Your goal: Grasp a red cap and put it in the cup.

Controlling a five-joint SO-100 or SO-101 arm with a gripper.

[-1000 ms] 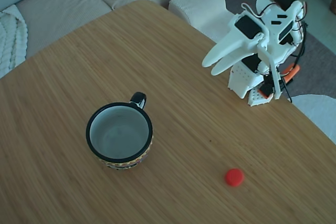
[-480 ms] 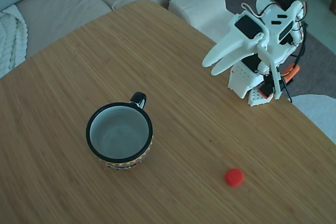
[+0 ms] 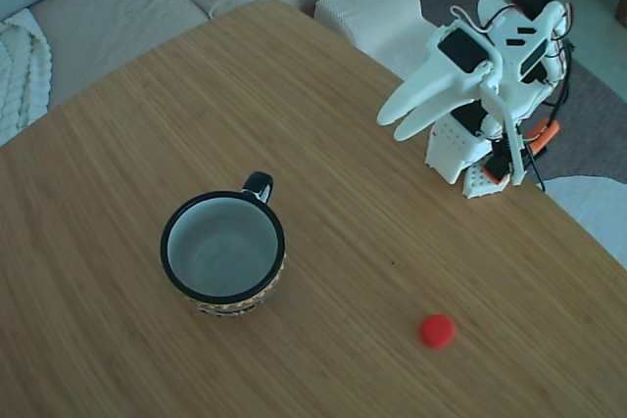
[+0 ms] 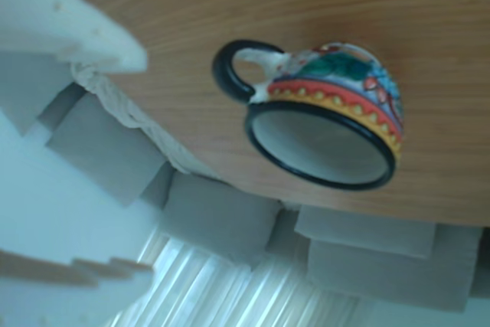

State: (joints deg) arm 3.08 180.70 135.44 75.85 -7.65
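Note:
In the fixed view the red cap (image 3: 438, 330) lies flat on the wooden table, near the front right. The cup (image 3: 223, 197), black-rimmed with a small handle, stands upright and empty to the cap's left. My white gripper (image 3: 391, 125) hangs above the table at the right, well behind the cap. It points left, its fingers slightly apart and holding nothing. The other view is turned upside down. It shows the patterned cup (image 4: 337, 82), with white fingers (image 4: 61, 21) at the left edge. The cap is out of that view.
My arm's base (image 3: 460, 159) sits at the table's right edge, with orange parts and cables beside it. A beige sofa (image 3: 118, 7) and a pale ottoman (image 3: 367, 7) stand beyond the table's far edge.

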